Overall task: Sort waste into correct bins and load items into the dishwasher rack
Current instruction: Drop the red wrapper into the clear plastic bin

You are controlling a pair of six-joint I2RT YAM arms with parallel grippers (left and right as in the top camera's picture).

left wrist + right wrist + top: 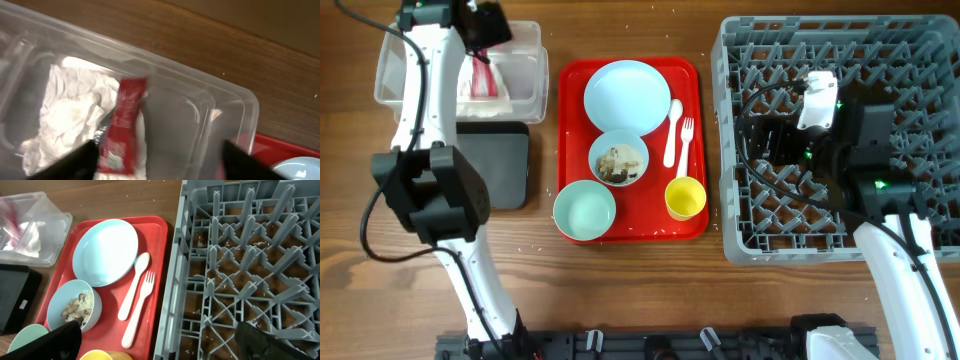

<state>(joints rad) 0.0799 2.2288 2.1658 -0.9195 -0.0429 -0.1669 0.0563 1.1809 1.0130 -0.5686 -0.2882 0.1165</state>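
Left gripper (157,150) and right gripper (157,327) both gape empty; napkin (70,115) and wrapper (122,125) lie in the far-left-corner tub (220,100), while food scraps (618,162) and all dishes (626,95) sit on the tray (570,100), right-edge rack (740,240) unloaded.

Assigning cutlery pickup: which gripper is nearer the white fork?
Right. The right gripper is over the dishwasher rack's left side, by the fork; the left gripper is over the clear tub, beyond the red tray.

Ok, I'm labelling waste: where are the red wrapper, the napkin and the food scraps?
red wrapper (120,125), left wrist view, its middle.
napkin (67,116), left wrist view, crumpled centre.
food scraps (618,163), overhead view, pile's middle.
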